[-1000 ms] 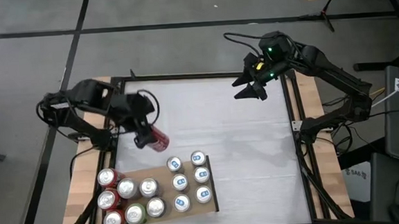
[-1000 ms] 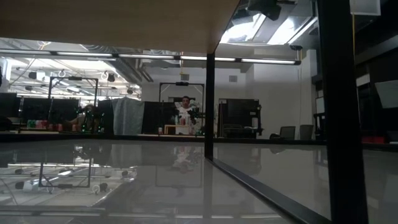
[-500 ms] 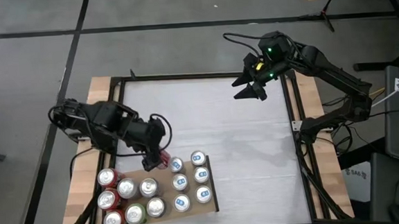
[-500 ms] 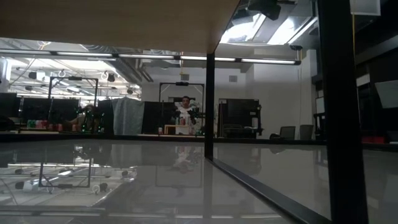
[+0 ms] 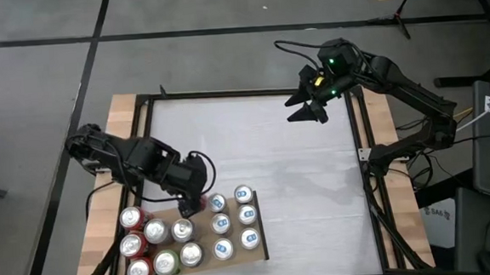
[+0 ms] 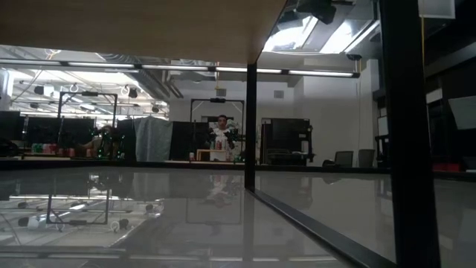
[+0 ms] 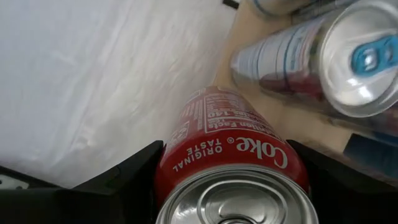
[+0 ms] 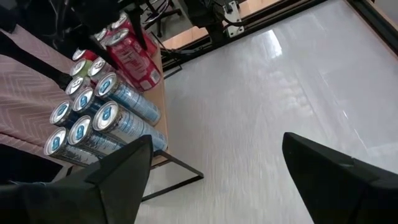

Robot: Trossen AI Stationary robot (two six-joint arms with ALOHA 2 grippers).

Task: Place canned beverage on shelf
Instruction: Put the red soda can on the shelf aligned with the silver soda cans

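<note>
The shelf (image 5: pixel 203 235) is a light-brown panel at the table's near left, and several upright cans stand on it: red and green ones (image 5: pixel 155 232) on the left, blue-and-white ones (image 5: pixel 247 214) on the right. My left gripper (image 5: pixel 192 198) hangs over the shelf's far edge (image 7: pixel 249 37), shut on a red Coke can (image 7: pixel 233 149). That can also shows in the right wrist view (image 8: pixel 134 57). My right gripper (image 5: pixel 310 110) waits open, high over the table's far right part. My left gripper pinches the red can between its two fingers (image 7: pixel 127 180), on opposite sides of the can's wall near its top end (image 7: pixel 180 163). The fingers come steeply from above and run along the can. The can hangs tilted, bottom end down over the shelf's far edge.
The blue-and-white cans (image 7: pixel 323 56) stand close beside the held can. White table surface (image 5: pixel 262 145) lies bare between the shelf and the right arm. Dark frame rails (image 5: pixel 361 156) and wooden side strips border the table.
My left gripper has carried the red can toward the table's near edge and a little right, sinking toward the shelf's far edge. It has tipped to point more steeply down, bringing the can nearer upright. The grip has stayed shut.
</note>
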